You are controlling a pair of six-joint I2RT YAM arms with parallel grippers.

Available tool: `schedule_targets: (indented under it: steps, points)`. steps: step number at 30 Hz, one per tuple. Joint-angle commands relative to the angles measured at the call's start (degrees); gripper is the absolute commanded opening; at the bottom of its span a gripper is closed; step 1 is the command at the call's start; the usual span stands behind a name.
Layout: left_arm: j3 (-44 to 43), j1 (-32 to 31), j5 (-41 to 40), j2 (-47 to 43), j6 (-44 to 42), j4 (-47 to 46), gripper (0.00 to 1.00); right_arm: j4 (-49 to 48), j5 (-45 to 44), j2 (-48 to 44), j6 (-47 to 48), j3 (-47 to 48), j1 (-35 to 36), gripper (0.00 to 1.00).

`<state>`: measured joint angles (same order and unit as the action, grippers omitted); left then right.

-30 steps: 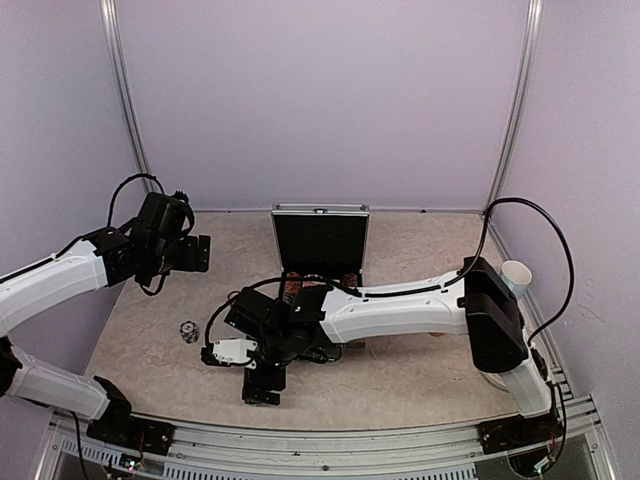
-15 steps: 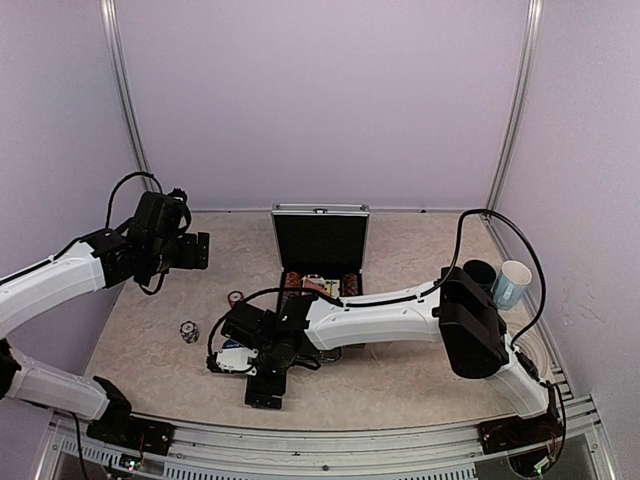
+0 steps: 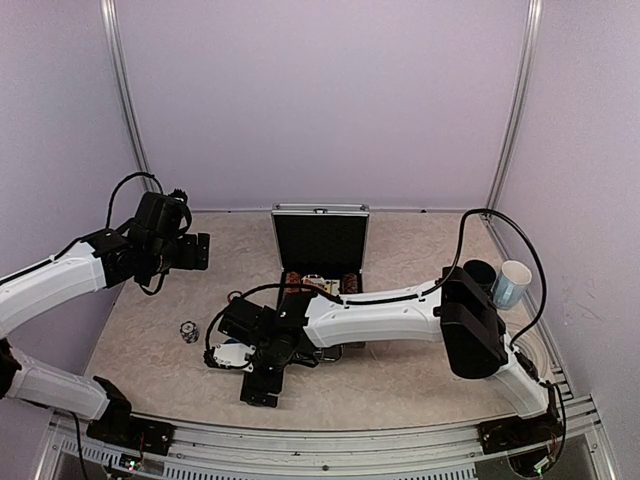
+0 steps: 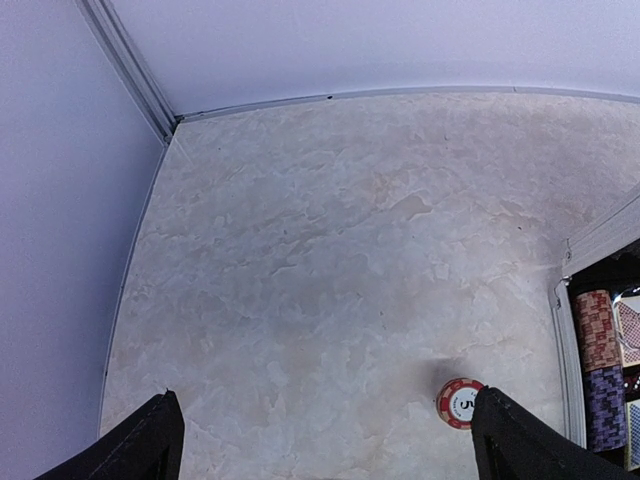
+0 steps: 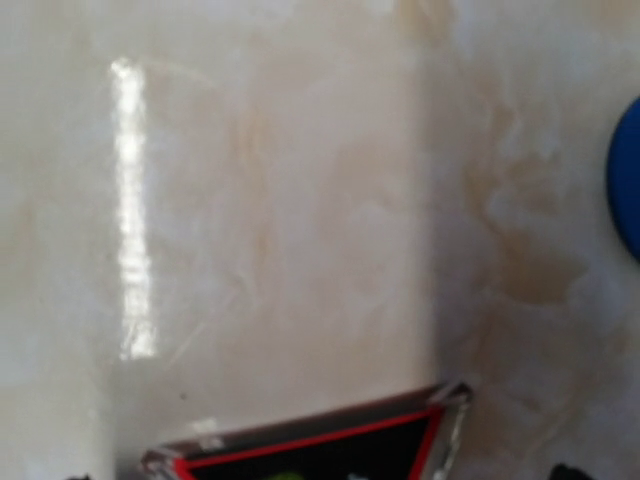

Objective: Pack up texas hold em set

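Beige marbled table (image 3: 420,375): left fingers (image 4: 140,445) hover high, spread wide. Right arm (image 3: 390,315) stretches low across it, the right fingers (image 3: 262,392) also spread wide.

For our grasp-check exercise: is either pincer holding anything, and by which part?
Left pincer: open, holding nothing. Right pincer: open, holding nothing; the black triangle sits at its view's bottom edge.

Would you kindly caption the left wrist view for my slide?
Open left end effector near a red chip beside the case.

A dark mug (image 3: 481,271) and a pale mug (image 3: 513,283) stand side by side near the marbled surface's (image 3: 410,380) right edge.
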<state>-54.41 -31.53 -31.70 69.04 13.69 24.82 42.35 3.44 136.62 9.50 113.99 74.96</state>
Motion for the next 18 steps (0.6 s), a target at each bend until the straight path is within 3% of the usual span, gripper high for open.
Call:
schedule_targets:
  steps: [1, 18]
  points:
    - [0.61, 0.42, 0.16, 0.47, 0.24, -1.25, 0.99, 0.97, 0.42, 2.05, -2.03, 1.92, 0.54, 0.99]
    - [0.50, 0.42, 0.06, 0.97, 0.30, -1.13, 0.99, 1.68, -0.38, 3.22, -3.22, 2.79, 0.54, 0.99]
